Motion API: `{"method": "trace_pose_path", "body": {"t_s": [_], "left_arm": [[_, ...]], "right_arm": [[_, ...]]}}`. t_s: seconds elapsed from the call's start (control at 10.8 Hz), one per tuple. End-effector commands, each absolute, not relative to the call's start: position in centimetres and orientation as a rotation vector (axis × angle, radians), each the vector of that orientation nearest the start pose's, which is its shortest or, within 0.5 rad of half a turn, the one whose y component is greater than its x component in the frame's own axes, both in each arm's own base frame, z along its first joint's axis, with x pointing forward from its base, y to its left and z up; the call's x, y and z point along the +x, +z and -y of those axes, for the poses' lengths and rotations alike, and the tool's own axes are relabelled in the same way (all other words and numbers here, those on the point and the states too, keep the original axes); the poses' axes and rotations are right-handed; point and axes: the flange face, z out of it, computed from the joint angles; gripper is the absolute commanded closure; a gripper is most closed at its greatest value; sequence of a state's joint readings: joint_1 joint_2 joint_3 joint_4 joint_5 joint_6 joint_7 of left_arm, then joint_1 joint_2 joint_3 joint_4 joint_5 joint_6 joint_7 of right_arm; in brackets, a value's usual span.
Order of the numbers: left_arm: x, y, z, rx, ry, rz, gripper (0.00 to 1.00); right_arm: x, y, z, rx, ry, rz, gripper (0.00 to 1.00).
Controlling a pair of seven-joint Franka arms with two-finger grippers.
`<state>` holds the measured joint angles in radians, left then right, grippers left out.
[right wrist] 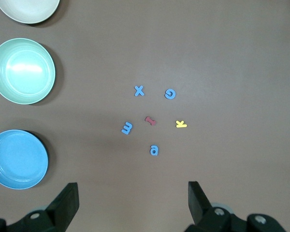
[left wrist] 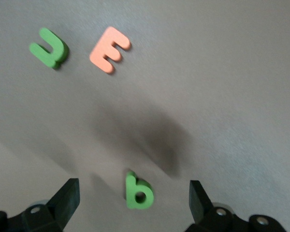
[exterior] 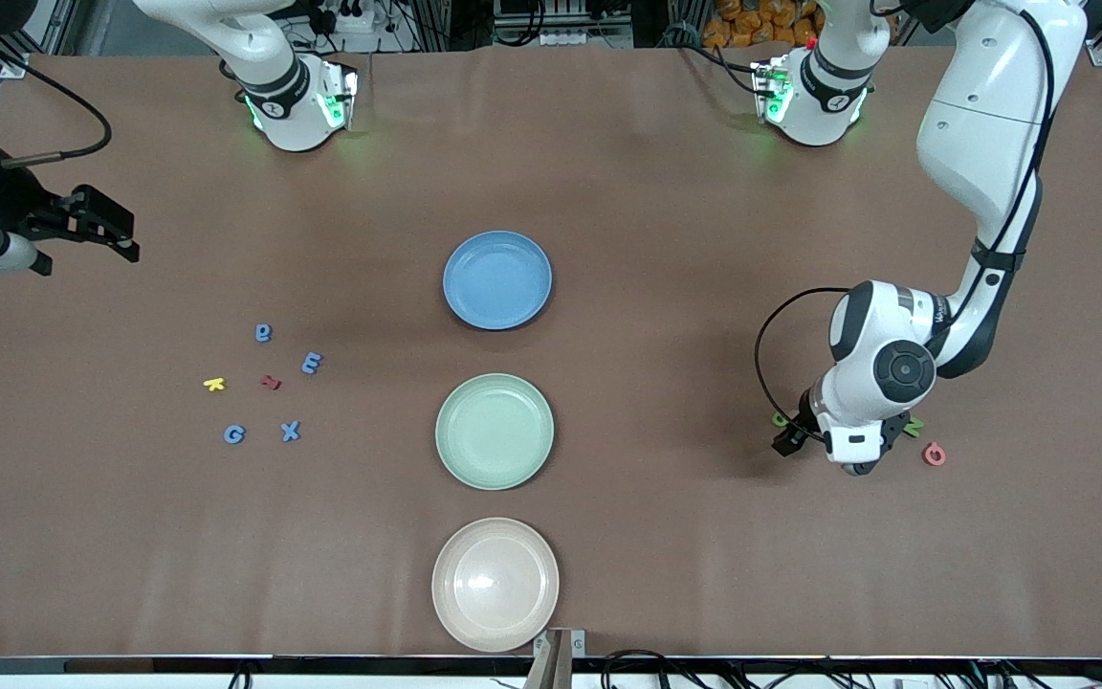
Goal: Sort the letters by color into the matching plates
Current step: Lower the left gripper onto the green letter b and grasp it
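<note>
Green b (left wrist: 138,192) between open left jaws, on table (left wrist: 222,96)

- The left arm reaches down from its base, elbow high and wrist bent, so the left end effector (exterior: 843,450) hangs low over the bench at the left arm's end.
- Its fingers (left wrist: 67,198) stand wide apart, holding nothing.
- The right arm waits, with the right end effector (exterior: 106,230) raised over its own end, fingers (right wrist: 67,200) spread and empty.
</note>
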<state>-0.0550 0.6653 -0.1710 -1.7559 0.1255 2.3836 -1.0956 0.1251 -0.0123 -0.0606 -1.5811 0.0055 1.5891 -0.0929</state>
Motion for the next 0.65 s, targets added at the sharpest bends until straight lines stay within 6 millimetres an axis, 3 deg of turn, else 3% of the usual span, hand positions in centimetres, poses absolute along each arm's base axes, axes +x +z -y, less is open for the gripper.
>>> {"method": "trace_pose_path", "body": {"t_s": [0.0, 0.46, 0.55], "left_arm": [[64.8, 18.5, 14.6, -2.92, 0.061, 1.237, 0.0], [64.5, 17.3, 14.9, -2.924, 0.066, 1.221, 0.0], [64.4, 17.4, 15.3, -2.926, 0.064, 1.217, 0.75]], "right_arm": [[54.9, 62.6, -3.9, -3.107, -0.034, 0.25, 0.0], [54.8, 62.6, -3.6, -3.109, -0.022, 0.241, 0.0], [54.8, 62.6, -3.6, -3.109, -0.022, 0.241, 0.0]]}}
